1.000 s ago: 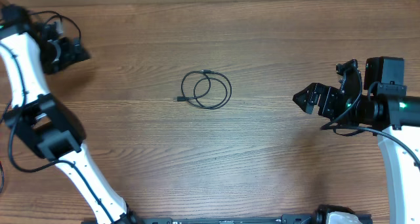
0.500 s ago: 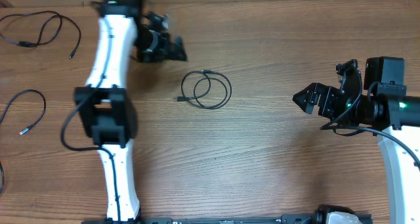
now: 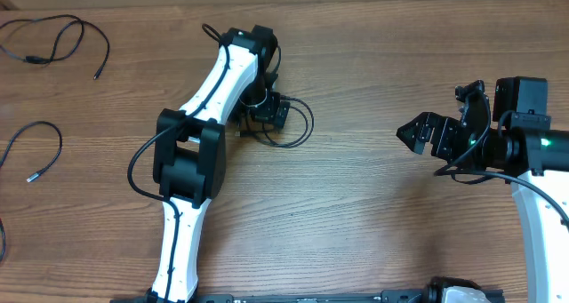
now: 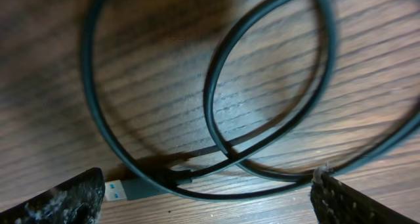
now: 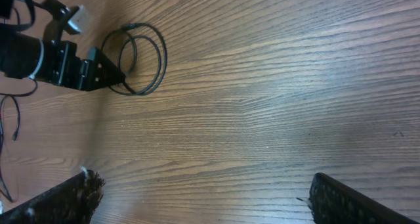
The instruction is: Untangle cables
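In the overhead view, separate cables (image 3: 59, 38) were seen laid apart at the left edge of the table (image 3: 356, 232), so part of the work was judged done; one looped cable (image 3: 311, 123) at the centre was left to be opened out, and the left tool (image 3: 269, 115) was placed over it. In the left wrist view, its jaws were spread wide astride the crossed loops, nothing being gripped. In the right wrist view, the right tool (image 5: 203, 191) was shown released and empty, well apart from the looped cable
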